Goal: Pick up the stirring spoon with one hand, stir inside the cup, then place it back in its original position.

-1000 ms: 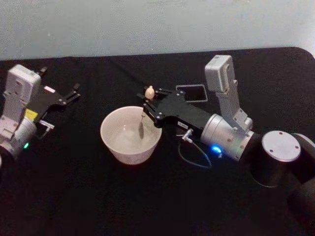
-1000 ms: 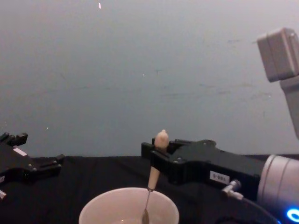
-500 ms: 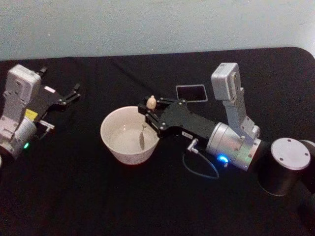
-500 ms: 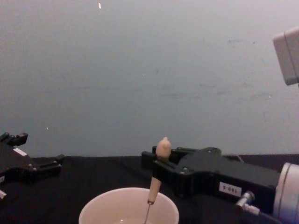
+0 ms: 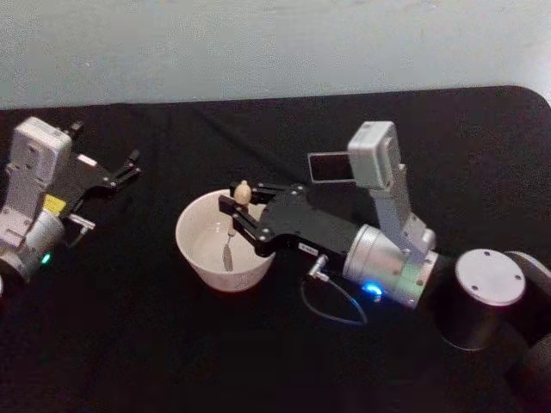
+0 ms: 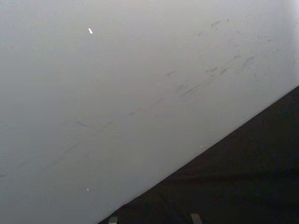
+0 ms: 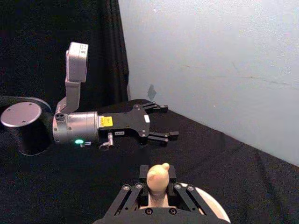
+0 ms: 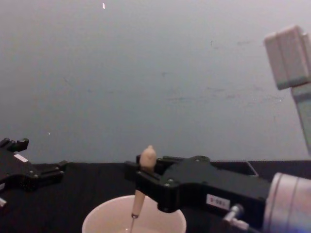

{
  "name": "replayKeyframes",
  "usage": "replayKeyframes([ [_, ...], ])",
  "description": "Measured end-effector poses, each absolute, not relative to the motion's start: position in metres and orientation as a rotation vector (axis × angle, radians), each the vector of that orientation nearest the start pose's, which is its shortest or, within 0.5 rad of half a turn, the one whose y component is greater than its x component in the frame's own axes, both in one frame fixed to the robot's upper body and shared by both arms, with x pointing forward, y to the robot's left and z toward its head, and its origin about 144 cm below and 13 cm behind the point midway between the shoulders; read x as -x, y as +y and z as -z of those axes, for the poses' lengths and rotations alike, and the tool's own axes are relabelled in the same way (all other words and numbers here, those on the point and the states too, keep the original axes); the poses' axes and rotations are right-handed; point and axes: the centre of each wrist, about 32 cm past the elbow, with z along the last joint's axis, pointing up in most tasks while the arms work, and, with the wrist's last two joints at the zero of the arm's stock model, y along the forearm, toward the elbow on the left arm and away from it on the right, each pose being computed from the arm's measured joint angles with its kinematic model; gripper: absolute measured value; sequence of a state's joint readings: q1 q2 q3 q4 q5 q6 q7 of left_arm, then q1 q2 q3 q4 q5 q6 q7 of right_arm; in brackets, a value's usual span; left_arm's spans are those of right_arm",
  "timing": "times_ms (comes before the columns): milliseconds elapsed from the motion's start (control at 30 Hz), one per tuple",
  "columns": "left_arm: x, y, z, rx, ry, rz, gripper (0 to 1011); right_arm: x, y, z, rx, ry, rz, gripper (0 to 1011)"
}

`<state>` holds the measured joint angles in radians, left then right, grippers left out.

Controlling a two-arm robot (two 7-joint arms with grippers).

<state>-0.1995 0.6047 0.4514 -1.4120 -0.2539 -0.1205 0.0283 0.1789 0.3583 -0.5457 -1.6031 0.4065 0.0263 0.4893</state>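
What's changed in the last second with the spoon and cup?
The right gripper, still shut on the spoon, swept it toward the robot's left inside the cup, from near the right rim toward the middle. The cup stayed put; the left gripper stayed parked, open, on the left.

The right gripper [image 8: 138, 174] clamps the stirring spoon [image 8: 138, 204] upright, its shaft dipping into the cup [image 8: 99, 217]; the left gripper [image 8: 40, 158] sits at the left edge

Base of the cup [image 8: 104, 218] and tip of the stirring spoon [image 8: 137, 204] past the chest view's bottom edge.
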Motion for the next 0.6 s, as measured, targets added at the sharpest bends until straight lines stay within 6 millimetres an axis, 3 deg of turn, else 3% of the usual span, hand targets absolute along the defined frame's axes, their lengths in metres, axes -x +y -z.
replayKeyframes([
  [600,-0.489,0.31,-1.14,-0.304,-0.285,-1.248,1001,-0.49,-0.147,-1.163,0.005,-0.011,0.622,214],
])
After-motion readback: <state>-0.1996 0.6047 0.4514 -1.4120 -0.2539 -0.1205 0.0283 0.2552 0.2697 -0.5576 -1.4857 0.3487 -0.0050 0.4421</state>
